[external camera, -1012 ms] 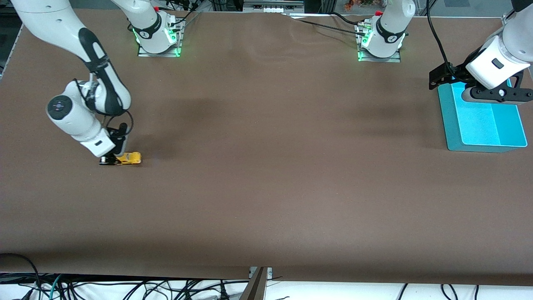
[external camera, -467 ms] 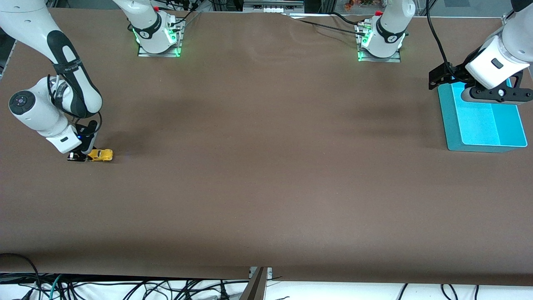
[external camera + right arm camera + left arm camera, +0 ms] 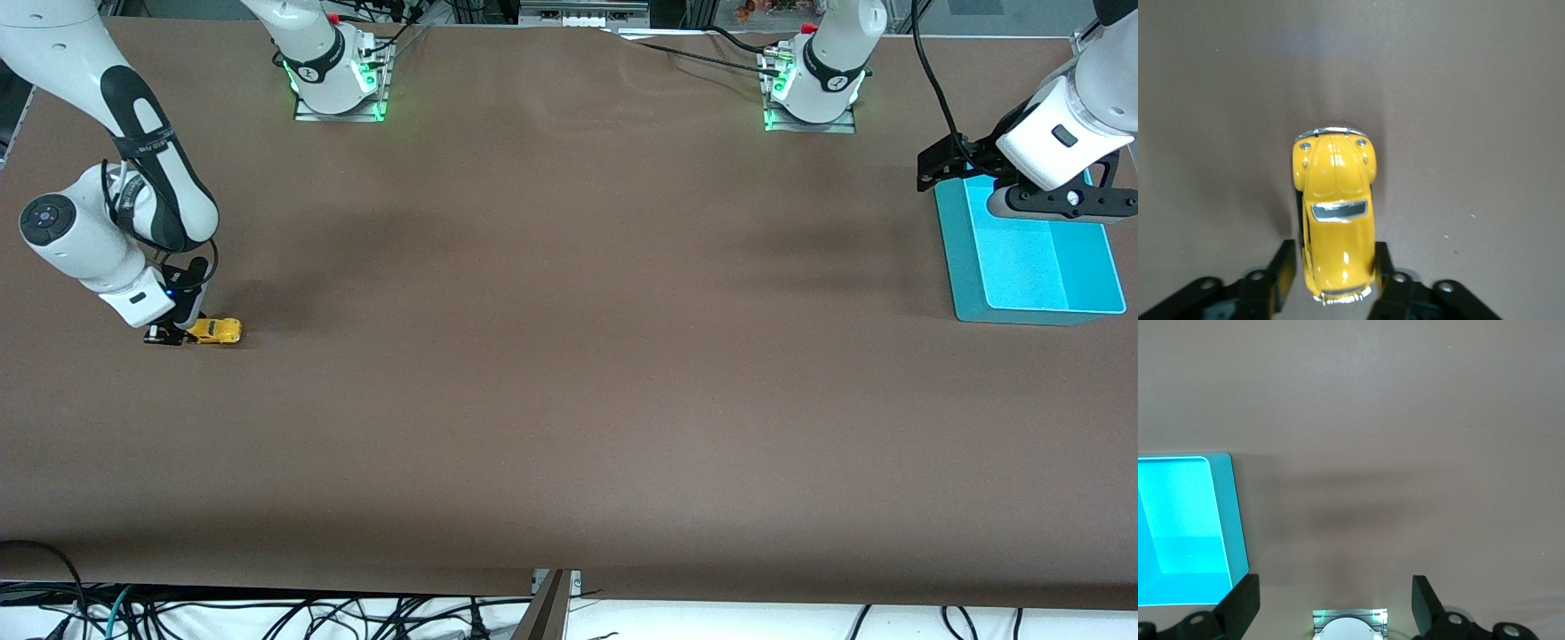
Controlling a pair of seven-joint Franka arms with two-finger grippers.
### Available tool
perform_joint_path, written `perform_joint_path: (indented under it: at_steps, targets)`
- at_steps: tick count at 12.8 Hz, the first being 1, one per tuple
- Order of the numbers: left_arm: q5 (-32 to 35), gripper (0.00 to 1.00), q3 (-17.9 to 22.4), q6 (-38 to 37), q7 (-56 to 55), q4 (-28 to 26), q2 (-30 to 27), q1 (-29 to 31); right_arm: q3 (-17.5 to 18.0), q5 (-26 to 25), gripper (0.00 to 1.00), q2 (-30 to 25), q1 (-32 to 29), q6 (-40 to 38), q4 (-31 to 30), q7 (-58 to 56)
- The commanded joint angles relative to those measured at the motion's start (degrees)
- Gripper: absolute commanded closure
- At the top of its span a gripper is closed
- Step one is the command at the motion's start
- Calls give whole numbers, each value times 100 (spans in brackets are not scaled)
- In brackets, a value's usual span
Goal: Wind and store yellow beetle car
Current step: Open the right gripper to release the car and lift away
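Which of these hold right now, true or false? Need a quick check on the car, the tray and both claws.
1. The yellow beetle car sits on the table near the right arm's end. True.
2. The car lies inside the turquoise tray. False: nothing shows in the tray, which sits at the left arm's end.
3. The right claw has a finger on each side of the car's rear. True.
4. The left claw holds the car. False: it is open, holds nothing, and hangs over the tray's edge.
5. The car lies on its side. False: it stands on its wheels, roof up.
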Motion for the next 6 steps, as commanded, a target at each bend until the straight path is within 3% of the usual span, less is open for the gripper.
perform_joint_path:
  at_steps: [1, 6]
  targets:
    - [60, 0, -60, -25, 24, 62, -20, 40, 220, 29, 0, 146, -59, -13, 252, -39]
    - [60, 0, -51, -34, 33, 53, -20, 40, 309, 29, 0, 31, -51, -856, 753, -39]
